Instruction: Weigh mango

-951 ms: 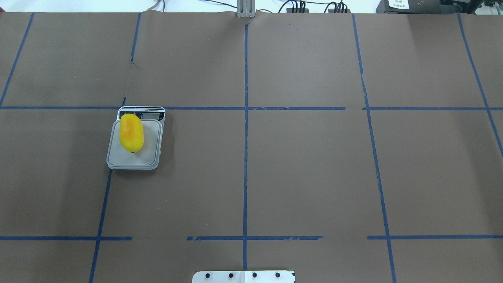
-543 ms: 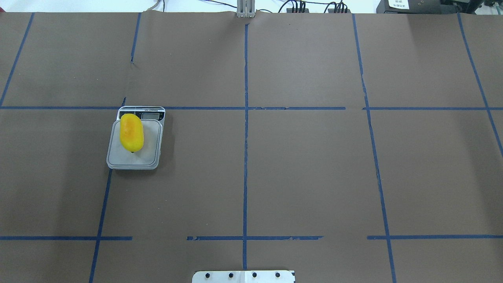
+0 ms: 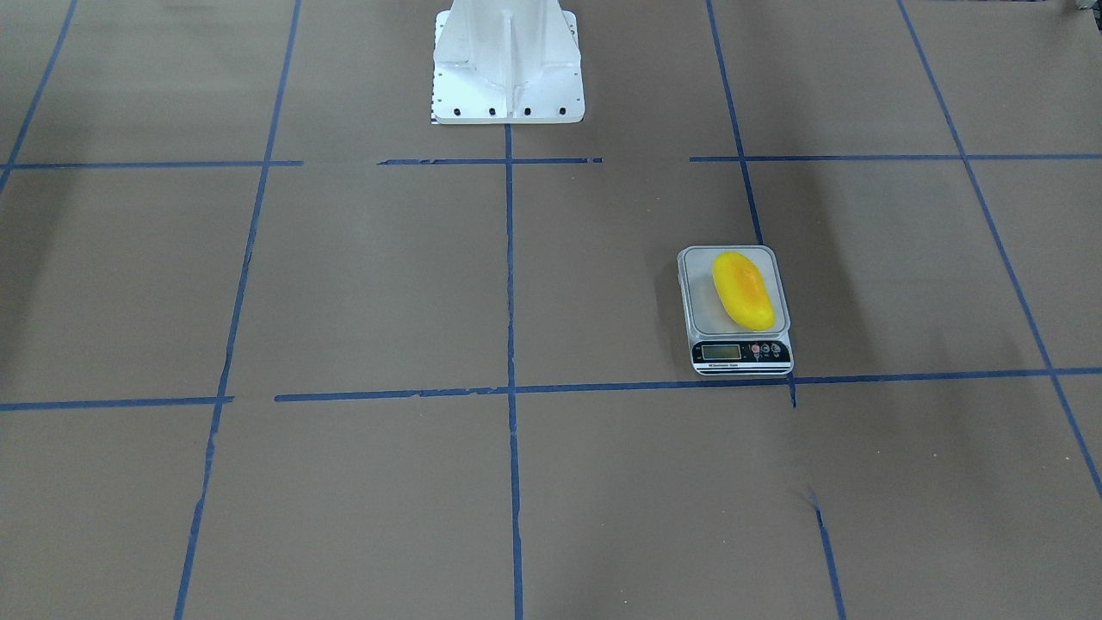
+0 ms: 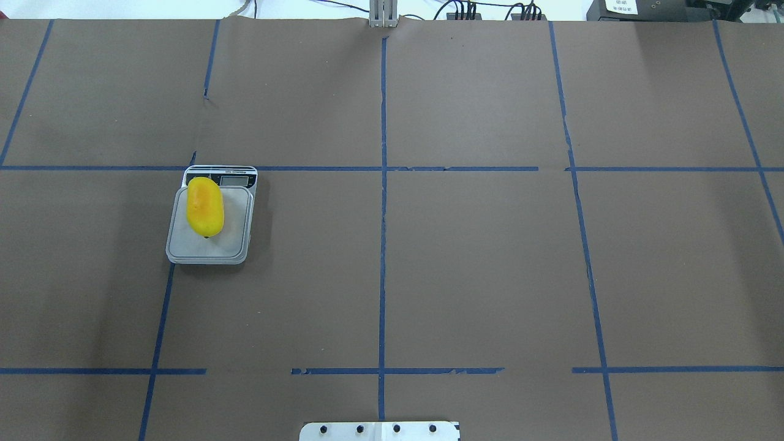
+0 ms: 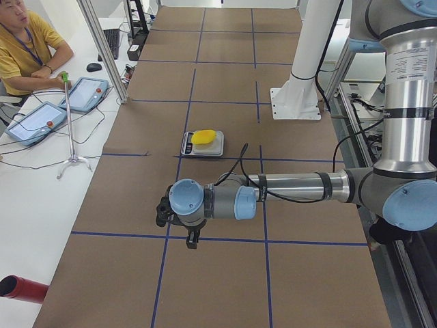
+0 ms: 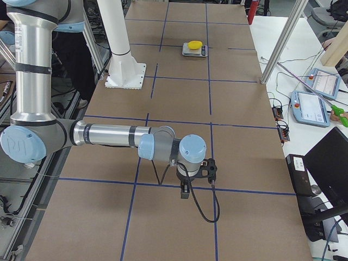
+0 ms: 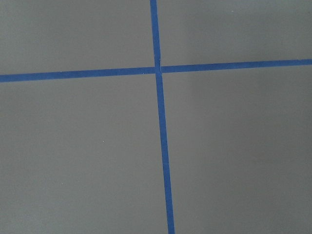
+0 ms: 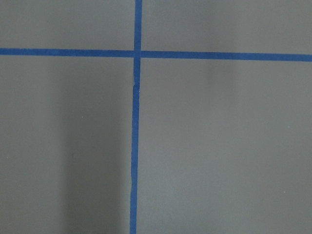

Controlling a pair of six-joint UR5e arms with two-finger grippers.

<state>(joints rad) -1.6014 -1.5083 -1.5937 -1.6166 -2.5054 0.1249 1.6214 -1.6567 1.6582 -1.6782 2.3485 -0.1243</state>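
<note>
The yellow mango (image 4: 205,207) with an orange blush lies on the left part of the small grey scale (image 4: 236,239), left of the table's middle. It also shows in the front view (image 3: 742,290) on the scale (image 3: 702,301), and far off in both side views (image 5: 203,137) (image 6: 194,44). Nothing touches it. My left gripper (image 5: 164,210) shows only in the left side view, high over the table end, far from the scale. My right gripper (image 6: 209,168) shows only in the right side view, at the other end. I cannot tell whether either is open or shut.
The brown table carries a grid of blue tape lines (image 4: 382,245). The white robot pedestal (image 3: 506,60) stands at the near middle edge. An operator (image 5: 27,48) sits beside the table with tablets (image 5: 85,92) and a thin stand (image 5: 72,137).
</note>
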